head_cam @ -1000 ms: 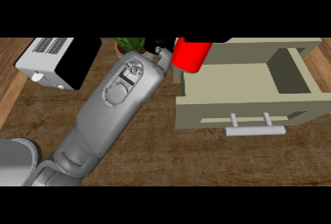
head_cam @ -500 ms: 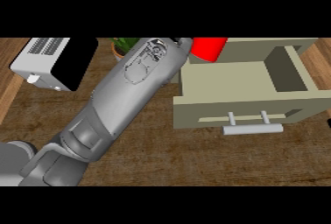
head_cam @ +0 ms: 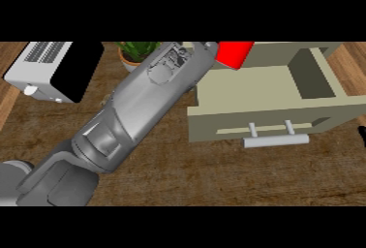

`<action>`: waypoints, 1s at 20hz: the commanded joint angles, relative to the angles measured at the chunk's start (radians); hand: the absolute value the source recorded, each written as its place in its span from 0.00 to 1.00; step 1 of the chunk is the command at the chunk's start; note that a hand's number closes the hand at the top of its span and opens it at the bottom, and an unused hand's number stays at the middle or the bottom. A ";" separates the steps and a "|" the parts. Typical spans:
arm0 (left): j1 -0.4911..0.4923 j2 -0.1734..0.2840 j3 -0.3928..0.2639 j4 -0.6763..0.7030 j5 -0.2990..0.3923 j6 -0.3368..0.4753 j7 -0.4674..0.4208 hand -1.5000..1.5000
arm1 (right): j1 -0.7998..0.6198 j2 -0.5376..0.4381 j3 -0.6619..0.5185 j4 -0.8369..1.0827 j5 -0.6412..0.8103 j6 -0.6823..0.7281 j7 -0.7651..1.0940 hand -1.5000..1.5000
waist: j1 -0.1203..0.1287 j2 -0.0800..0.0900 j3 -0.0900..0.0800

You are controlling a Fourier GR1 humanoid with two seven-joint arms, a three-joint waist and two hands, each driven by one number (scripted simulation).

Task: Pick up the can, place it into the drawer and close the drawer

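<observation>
The red can [head_cam: 235, 54] shows at the view's top edge, over the back left corner of the open beige drawer [head_cam: 214, 127]. My left forearm runs up from the lower left to the can. My left hand [head_cam: 212, 46] is mostly cut off by the top edge and curls round the can. The drawer is pulled out towards me, its grey handle [head_cam: 276, 140] at the front, and its inside is bare. Only a black tip of my right hand [head_cam: 360, 131] shows at the right edge, beside the drawer's front.
A white and black toaster [head_cam: 49, 71] stands at the back left. A potted green plant [head_cam: 136, 52] sits behind my left forearm. Brown wooden counter [head_cam: 214, 174] lies open in front of the drawer.
My left arm has swung right and farther away, carrying the can a little to the right over the drawer's back left corner. The drawer has stayed open.
</observation>
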 commanded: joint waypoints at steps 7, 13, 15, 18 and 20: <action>-0.027 0.000 -0.093 0.127 0.076 0.046 -0.095 1.00 | -0.076 -0.005 0.000 0.061 0.018 -0.017 -0.023 0.00 | -0.023 0.009 0.001; 0.000 0.000 -0.160 0.151 0.109 0.051 -0.127 1.00 | -0.129 -0.044 -0.030 0.116 -0.006 -0.008 -0.002 0.00 | -0.031 0.012 0.001; -0.054 0.000 -0.162 0.197 0.106 0.048 -0.091 1.00 | -0.083 -0.015 -0.006 0.076 0.008 -0.011 -0.007 0.00 | -0.036 0.011 0.001; 0.009 0.000 -0.222 0.157 0.120 0.092 -0.126 1.00 | -0.074 -0.029 -0.008 0.047 -0.002 0.006 -0.004 0.00 | -0.062 0.013 0.001; -0.033 0.000 -0.226 0.191 0.116 0.092 -0.119 1.00 | -0.096 -0.015 0.007 0.064 0.001 -0.003 -0.010 0.00 | -0.058 0.016 0.002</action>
